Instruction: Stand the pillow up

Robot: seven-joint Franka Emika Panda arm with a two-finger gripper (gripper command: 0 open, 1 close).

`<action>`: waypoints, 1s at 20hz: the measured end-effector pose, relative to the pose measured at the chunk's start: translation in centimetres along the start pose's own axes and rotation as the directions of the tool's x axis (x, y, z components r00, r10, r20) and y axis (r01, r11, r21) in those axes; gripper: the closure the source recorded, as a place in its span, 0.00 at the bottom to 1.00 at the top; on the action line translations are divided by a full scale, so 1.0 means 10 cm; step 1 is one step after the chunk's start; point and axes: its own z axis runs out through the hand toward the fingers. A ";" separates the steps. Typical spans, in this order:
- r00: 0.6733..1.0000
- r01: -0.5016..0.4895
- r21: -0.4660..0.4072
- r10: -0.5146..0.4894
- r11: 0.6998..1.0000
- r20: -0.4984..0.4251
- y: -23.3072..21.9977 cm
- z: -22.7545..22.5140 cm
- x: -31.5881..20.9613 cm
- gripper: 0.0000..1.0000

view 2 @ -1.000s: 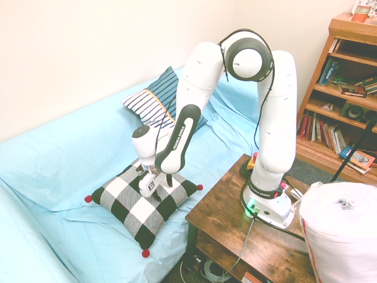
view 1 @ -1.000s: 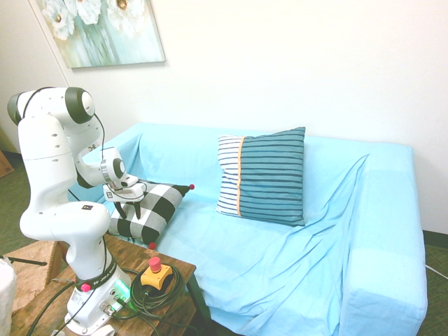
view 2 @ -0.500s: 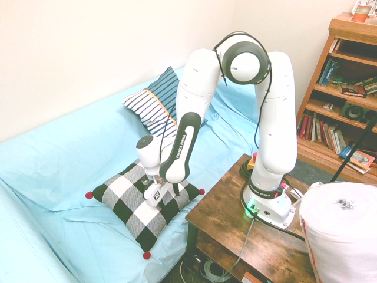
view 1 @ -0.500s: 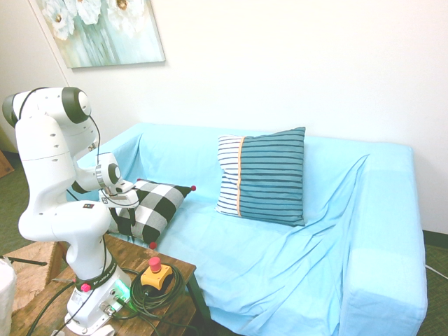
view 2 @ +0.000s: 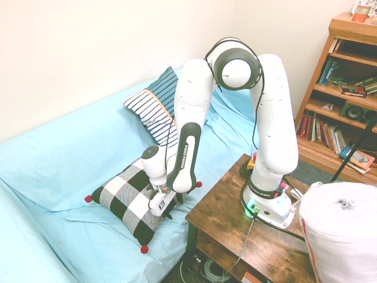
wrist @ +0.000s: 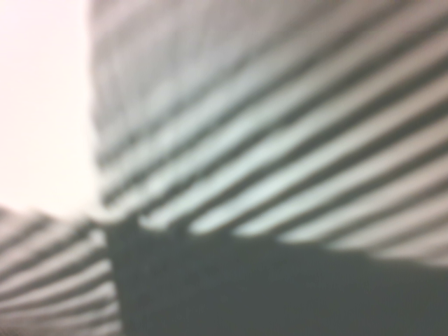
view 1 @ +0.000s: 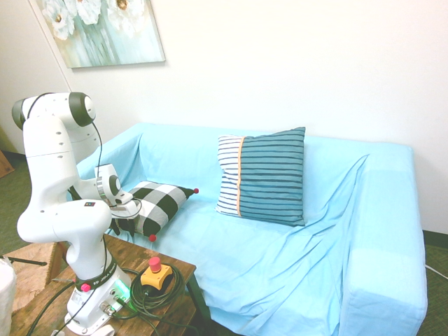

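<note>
Right, at the front edge of the sofa (view 1: pixel 263 264), the gripper (view 2: pixel 174 208) is tipped low over the near side of the black-and-white buffalo-check pillow (view 2: pixel 134 197), its two fingers standing apart, with no grip on the fabric that I can make out. Whether the tips touch the pillow is hard to tell. The pillow lies flat and askew on the sofa's seat, toward one armrest, its red pom-poms showing at the corners. The standing-up is all left to do: as I judge it, the hand is lining up with the near edge, and must next catch or get under that edge and tip the pillow upright toward the sofa's backrest. Soft and plump, it could slip off the fingers or flop back down.

Just in front of the sofa is the brown wooden side table (view 2: pixel 226 216), with the yellow emergency-stop box (view 1: pixel 156 275) on it. The seat's light blue cover is rumpled. Farther along the sofa, the teal-and-white striped cushion (view 1: pixel 269 178) leans upright against the backrest. Behind the sofa rises a pale wall (view 1: pixel 294 63) with a white-flower painting (view 1: pixel 105 31); well out in front of the sofa stands a wooden bookcase (view 2: pixel 320 105) of books.
</note>
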 end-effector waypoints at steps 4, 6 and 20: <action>1.000 -0.014 0.034 0.013 0.999 0.012 -0.03 0.14 -0.08 0.00; 1.000 -0.020 0.064 0.020 0.998 0.002 -0.05 0.18 -0.07 0.00; 0.981 -0.041 0.197 0.076 0.979 -0.176 -0.68 -0.97 0.67 0.00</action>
